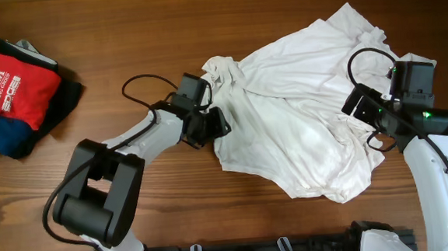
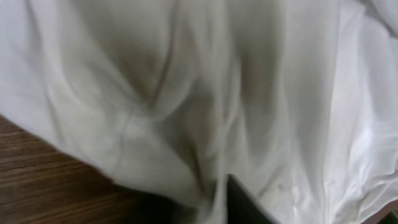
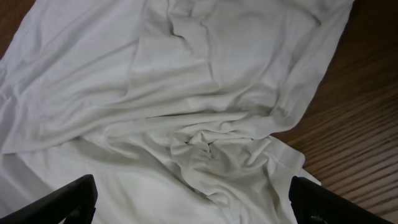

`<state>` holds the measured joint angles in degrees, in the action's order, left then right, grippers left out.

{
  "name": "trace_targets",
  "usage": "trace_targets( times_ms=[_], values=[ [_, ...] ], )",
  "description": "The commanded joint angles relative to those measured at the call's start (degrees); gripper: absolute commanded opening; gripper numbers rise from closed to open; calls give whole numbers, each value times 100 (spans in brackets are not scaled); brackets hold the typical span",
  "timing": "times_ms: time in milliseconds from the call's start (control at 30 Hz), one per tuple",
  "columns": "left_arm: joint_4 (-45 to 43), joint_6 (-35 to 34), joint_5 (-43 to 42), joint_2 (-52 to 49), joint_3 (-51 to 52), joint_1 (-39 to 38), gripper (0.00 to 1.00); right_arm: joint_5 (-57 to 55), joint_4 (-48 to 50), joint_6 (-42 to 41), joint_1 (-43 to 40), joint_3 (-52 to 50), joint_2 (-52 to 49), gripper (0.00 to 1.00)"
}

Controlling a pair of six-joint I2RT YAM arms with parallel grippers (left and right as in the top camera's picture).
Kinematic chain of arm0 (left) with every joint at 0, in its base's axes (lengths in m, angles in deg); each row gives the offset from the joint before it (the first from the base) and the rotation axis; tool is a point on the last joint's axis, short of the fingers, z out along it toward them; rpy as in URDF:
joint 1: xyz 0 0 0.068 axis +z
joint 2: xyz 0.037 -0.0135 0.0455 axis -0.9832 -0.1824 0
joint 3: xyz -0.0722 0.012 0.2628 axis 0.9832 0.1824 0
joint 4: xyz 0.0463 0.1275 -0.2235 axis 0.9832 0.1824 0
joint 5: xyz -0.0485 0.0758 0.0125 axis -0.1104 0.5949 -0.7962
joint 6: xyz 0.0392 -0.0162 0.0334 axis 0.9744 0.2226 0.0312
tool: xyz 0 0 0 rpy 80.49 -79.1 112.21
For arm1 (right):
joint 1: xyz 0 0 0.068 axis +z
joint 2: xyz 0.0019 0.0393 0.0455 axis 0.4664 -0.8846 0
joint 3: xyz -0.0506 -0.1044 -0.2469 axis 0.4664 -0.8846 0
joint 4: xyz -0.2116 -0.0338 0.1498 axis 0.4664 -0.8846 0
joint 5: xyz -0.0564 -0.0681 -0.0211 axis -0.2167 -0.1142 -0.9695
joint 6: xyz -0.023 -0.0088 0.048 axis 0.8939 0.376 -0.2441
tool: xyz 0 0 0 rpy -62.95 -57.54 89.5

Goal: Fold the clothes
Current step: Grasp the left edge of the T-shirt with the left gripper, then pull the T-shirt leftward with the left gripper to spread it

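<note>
One white shirt [image 1: 300, 97] lies crumpled on the wooden table [image 1: 125, 30], occupying the centre-right of the overhead view. It is not spread flat: folds and ridges cross it throughout. Its longest run goes diagonally, from a bunched, rolled corner at the upper left down to a rounded edge at the lower right. A second lobe reaches towards the top right of the table. Which end is the collar and which the hem cannot be determined from any view.

The left gripper [image 1: 212, 128] sits at the shirt's left edge, just below the bunched corner, in contact with the cloth. The left wrist view is blurred, filled with white fabric, with one dark finger [image 2: 245, 202] partly buried in it at the bottom. These jaws are partly open and closing on the cloth.

The right gripper [image 3: 199, 202] is over the shirt's right-hand portion. Its two dark fingertips [image 3: 71, 199] appear at the lower corners of the right wrist view, spread wide, with wrinkled fabric beneath and nothing clamped between them.

Several folded garments are stacked at the far upper left, well apart from the shirt: a red garment [image 1: 7, 86] with a white logo on top of a dark blue garment [image 1: 7, 143] and others.
</note>
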<state>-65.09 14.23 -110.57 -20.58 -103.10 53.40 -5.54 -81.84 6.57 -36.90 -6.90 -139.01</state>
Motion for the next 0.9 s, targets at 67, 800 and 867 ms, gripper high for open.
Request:
trace_targets(
  times_ms=[67, 800, 867],
  values=[
    [50, -17, 743, -90, 46, 55, 4, -37, -9, 61, -24, 15, 52, 100],
    [15, 822, 1126, 498, -1598, 3322, 100, -35, -81, 74, -24, 15, 52, 100],
    [992, 820, 470, 498, -1598, 3279, 100, -35, -105, 76, -24, 15, 52, 99]
  ],
)
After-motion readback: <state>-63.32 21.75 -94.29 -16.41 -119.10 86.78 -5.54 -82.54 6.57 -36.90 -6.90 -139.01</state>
